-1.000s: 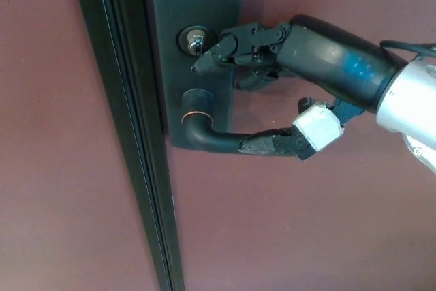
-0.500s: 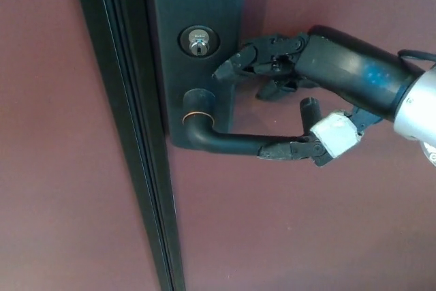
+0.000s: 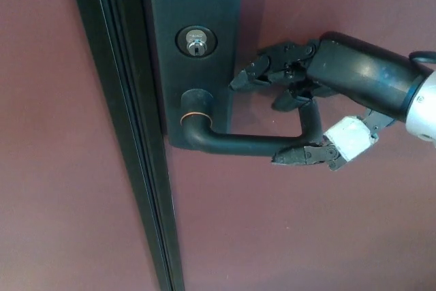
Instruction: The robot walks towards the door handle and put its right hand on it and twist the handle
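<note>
**Operator:** Where's the handle?

**Spotter:** Your handle (image 3: 238,144) is a dark lever on the black plate (image 3: 194,5) at the door's (image 3: 306,236) left edge, just beside the dark frame (image 3: 129,168). It pivots below the keyhole (image 3: 195,40) and runs right, roughly level, then bends upward at its far end.

**Operator:** And my right hand?

**Spotter:** Your right hand (image 3: 306,110) comes in from the right and sits at that far end. The upper fingers (image 3: 262,71) are curled above the lever and point toward the plate, apart from the bar. The white-wrapped thumb (image 3: 320,153) lies under the tip, touching it or nearly so. So the fingers are apart around the lever's end, not clamped on it.

**Operator:** Left hand?

**Spotter:** You won't find it in the head view.
</note>
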Motion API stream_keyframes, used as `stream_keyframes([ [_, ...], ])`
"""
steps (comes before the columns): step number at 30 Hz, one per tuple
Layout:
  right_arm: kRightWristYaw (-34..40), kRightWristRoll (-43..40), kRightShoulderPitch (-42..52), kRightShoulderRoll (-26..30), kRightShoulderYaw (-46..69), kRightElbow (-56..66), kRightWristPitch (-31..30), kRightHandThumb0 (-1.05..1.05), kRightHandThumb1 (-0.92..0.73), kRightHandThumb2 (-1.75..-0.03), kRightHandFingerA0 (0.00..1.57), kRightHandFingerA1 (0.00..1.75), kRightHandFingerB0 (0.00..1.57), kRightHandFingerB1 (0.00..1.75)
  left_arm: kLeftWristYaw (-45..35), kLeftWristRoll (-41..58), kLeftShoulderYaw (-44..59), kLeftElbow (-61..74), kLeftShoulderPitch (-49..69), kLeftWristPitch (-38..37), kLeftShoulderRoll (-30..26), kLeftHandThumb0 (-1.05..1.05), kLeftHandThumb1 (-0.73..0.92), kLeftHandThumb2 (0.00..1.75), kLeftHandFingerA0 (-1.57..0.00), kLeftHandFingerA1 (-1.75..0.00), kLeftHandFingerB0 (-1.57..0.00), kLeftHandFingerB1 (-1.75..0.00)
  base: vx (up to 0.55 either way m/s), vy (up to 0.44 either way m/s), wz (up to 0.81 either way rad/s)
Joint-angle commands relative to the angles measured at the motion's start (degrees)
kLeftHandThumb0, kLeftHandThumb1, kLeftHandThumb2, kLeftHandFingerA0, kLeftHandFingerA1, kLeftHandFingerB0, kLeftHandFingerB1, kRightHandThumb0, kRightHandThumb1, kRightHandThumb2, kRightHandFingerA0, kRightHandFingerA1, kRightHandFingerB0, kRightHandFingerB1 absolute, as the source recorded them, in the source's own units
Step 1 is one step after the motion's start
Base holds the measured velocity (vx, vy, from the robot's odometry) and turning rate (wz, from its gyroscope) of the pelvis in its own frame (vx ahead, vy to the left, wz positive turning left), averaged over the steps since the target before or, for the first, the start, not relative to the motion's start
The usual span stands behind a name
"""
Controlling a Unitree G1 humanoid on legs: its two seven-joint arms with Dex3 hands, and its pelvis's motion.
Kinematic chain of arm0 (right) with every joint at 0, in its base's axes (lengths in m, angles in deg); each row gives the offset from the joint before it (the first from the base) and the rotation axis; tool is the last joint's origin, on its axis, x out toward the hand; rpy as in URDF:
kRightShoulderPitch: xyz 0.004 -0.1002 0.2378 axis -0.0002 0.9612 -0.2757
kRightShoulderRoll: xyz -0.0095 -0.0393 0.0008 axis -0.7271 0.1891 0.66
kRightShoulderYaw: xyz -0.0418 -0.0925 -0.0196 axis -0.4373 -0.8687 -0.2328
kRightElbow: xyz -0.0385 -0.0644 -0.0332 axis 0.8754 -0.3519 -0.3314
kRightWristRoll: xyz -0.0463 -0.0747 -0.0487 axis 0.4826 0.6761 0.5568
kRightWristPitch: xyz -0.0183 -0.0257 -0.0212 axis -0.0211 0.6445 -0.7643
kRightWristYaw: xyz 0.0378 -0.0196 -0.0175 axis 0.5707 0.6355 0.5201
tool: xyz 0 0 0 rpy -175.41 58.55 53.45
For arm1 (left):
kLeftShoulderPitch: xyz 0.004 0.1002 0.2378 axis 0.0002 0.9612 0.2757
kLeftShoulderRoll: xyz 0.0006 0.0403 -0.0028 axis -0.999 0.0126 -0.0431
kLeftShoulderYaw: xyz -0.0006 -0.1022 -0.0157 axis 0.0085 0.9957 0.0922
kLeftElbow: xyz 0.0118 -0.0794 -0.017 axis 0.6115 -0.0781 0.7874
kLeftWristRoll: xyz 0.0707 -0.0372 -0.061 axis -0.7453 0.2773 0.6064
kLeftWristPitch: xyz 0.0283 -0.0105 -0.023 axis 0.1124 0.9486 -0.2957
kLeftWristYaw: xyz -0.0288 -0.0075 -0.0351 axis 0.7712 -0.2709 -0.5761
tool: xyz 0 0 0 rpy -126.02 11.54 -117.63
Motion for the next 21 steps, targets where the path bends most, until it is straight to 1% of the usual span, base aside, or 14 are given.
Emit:
stream_keyframes([
  [1,-2.20,-0.19,-0.51,0.58,-0.77,-0.13,-1.32,-0.39,-0.53,-0.56,0.45,0.42,0.37,0.36,-0.33,-0.61,0.10,-0.20,-0.12,0.38,-0.50,-0.30,0.58,0.57,-0.59,-0.43,-0.52,-0.41,0.00,0.000,0.00],
  [15,-0.91,2.44,0.16,-1.21,-6.40,-2.27,-0.19,-0.43,-0.53,-0.55,0.46,0.42,0.38,0.36,-0.69,-0.61,0.17,-0.22,-1.22,0.94,-0.81,-0.30,0.57,0.57,-0.60,-0.43,-0.52,-0.41,0.00,0.000,0.00],
  [16,-0.93,2.77,0.35,-1.35,-7.03,-2.45,-0.04,-0.45,-0.52,-0.56,0.45,0.42,0.37,0.36,-0.44,-0.88,-0.05,-0.23,-1.19,0.72,-0.85,-0.30,0.57,0.57,-0.63,-0.44,-0.52,-0.41,0.00,0.000,0.00],
  [21,-0.98,3.86,0.79,-2.15,-8.57,-3.59,0.56,-0.46,-0.53,-0.56,0.46,0.42,0.38,0.36,0.34,-1.55,-0.86,-0.33,-1.47,0.44,-0.94,-0.29,0.58,0.57,-0.64,-0.44,-0.52,-0.41,0.00,0.000,0.00],
])
